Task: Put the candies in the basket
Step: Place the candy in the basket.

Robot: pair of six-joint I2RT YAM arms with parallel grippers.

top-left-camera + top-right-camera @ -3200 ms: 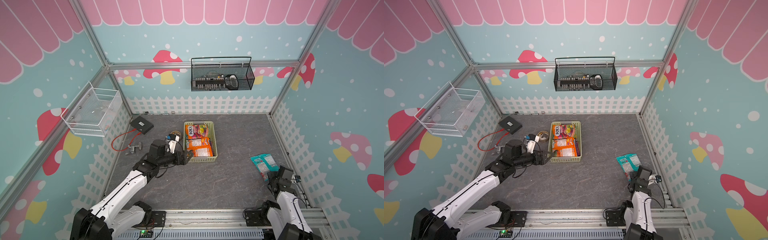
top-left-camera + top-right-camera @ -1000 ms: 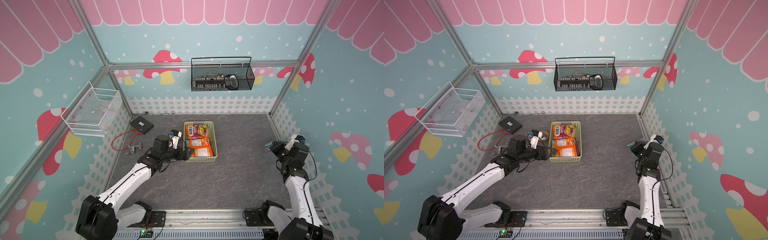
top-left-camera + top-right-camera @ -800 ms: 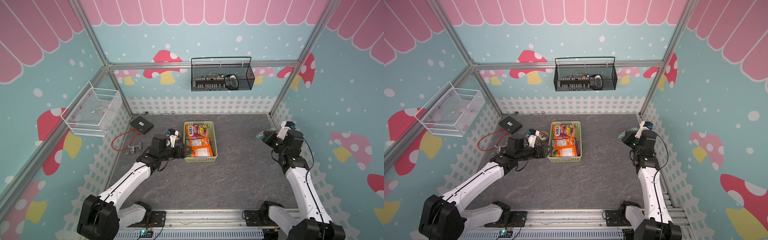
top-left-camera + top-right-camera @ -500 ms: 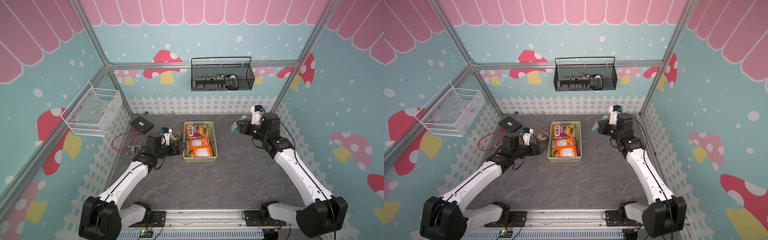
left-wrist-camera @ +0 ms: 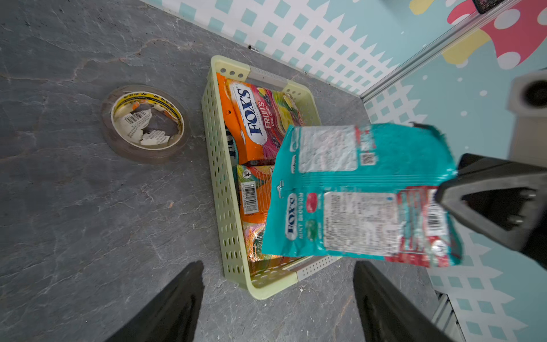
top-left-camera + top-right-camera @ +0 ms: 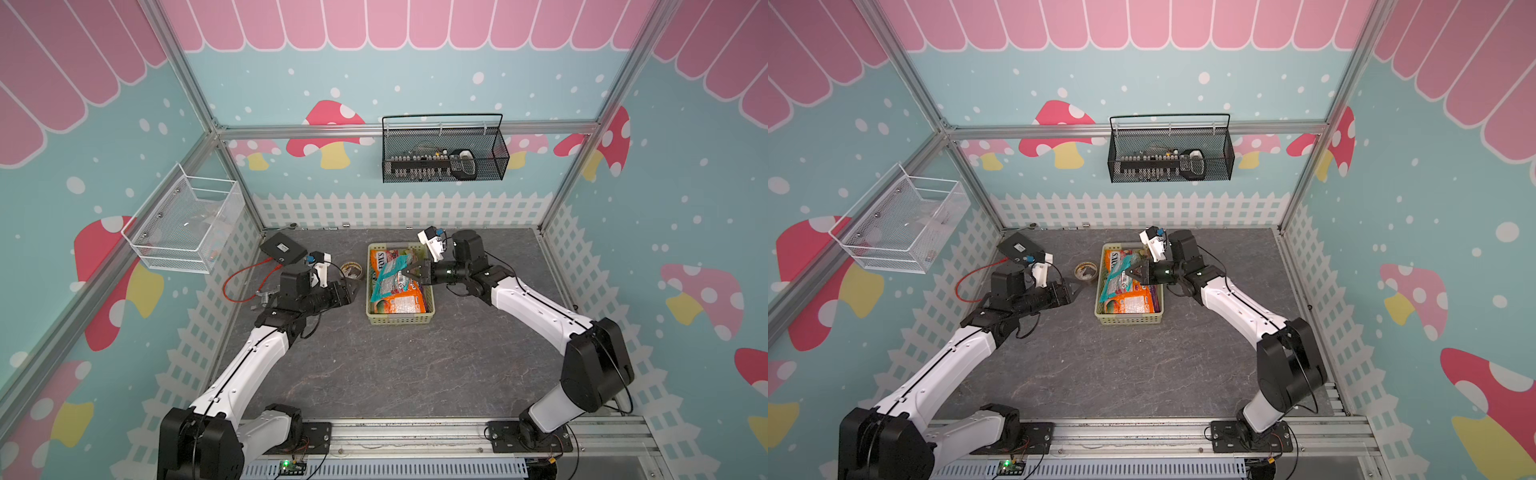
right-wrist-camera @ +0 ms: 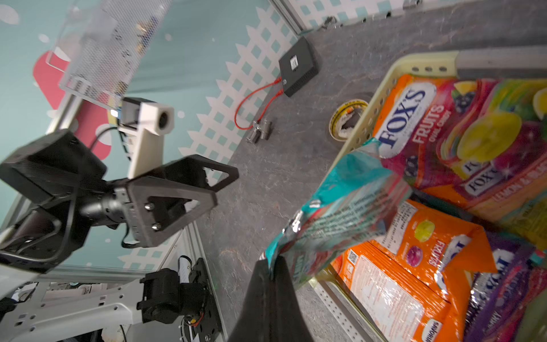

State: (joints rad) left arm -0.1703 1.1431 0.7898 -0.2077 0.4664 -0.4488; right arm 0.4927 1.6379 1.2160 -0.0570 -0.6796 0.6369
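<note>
Change: right gripper (image 6: 406, 274) carried teal candy bag (image 6: 388, 278) from right edge of tabletop (image 6: 374, 374) to above basket (image 6: 400, 320), jaws clamped on bag's edge; left gripper (image 6: 352, 291) backed off basket's left side, wide apart, empty; release remained.

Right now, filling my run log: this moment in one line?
right claw shut on teal plastic candy bag | over pale yellow-green slotted basket | left claw open, empty
</note>
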